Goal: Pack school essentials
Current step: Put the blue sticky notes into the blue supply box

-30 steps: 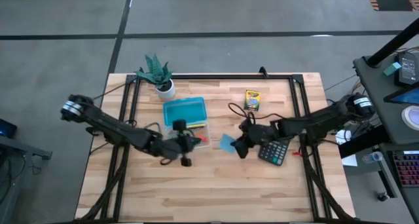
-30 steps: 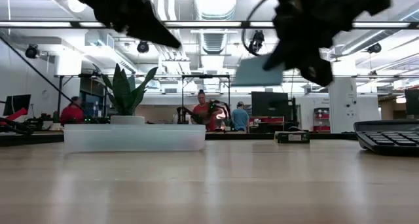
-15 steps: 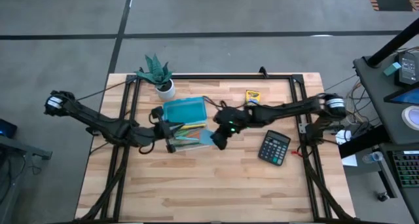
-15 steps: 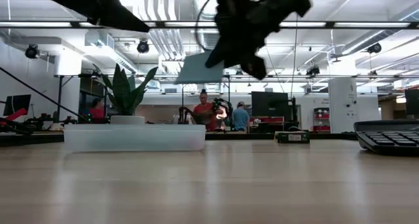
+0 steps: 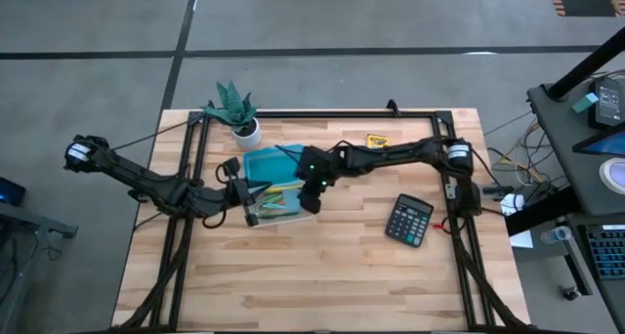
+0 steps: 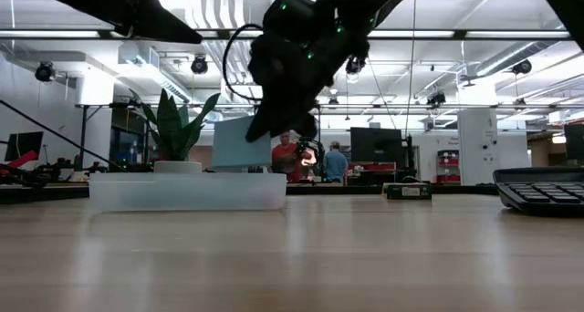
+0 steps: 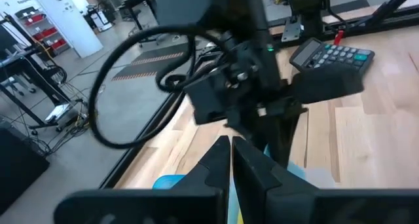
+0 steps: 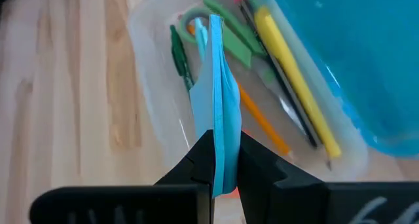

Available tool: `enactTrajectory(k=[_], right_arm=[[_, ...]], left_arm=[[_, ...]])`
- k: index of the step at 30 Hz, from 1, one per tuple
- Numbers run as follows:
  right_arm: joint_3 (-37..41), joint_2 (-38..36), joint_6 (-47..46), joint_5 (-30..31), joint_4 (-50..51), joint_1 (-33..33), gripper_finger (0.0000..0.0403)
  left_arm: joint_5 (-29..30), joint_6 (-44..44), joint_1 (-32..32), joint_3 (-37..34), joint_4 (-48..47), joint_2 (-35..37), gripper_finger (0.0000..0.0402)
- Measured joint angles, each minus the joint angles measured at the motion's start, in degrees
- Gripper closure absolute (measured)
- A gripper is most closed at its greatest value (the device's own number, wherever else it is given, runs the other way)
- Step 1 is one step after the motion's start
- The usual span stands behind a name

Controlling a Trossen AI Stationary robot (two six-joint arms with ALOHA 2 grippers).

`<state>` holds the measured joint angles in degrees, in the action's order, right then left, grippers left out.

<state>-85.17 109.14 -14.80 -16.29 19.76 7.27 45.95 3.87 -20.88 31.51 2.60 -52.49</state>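
My right gripper [image 8: 220, 160] hangs over the open clear pencil box [image 5: 276, 203], shut on the square blue sticky pad [image 8: 216, 99]. In the low view the pad [image 6: 242, 144] stands on edge just above the box [image 6: 187, 192]. Green-handled scissors [image 8: 230, 42], a yellow pen [image 8: 292, 73] and pencils lie inside the box. The box's blue lid [image 5: 274, 164] lies at its far side. My left gripper [image 5: 250, 193] waits shut and empty at the box's left end. My right arm partly hides the crayon box [image 5: 376, 140]. My right gripper pinches the sticky pad between its two fingers by one edge [image 8: 222, 142], coming from above and pointing down. The pad hangs below the fingers, upright on edge, lifted clear over the box's open compartment. Its free edge [image 8: 214, 24] points at the scissors.
A calculator [image 5: 410, 220] lies right of the box, toward the near edge. A small potted plant [image 5: 235, 110] stands at the far left. Black frame rails [image 5: 191, 148] run along the table's sides and far edge. The near half of the table is bare wood [image 5: 312, 285].
My right gripper has carried the sticky pad toward the table's left, from beside the calculator to above the box, and lowered it. The pad has turned from slanting to upright. My left gripper has drawn back from over the box toward the left.
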Motion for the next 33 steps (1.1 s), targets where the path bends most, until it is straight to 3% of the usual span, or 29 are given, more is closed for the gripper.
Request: enactTrajectory(k=[6,20,33], right_arm=[[-1.7,4.0,4.4,-4.7,-0.2,1.3,0.0370],[-2.3,5.8,4.9,-4.7,-0.6,1.4,0.0367],[-2.3,5.7,4.2,-1.6,-0.3,1.7,0.0300]], left_arm=[[0.0,0.1,0.0,0.0,-0.1,-0.1,0.0402],[0.0,1.0,0.0,0.0,0.0,-0.3,0.0402],[0.0,1.1,0.0,0.0,0.0,-0.3,0.0402]])
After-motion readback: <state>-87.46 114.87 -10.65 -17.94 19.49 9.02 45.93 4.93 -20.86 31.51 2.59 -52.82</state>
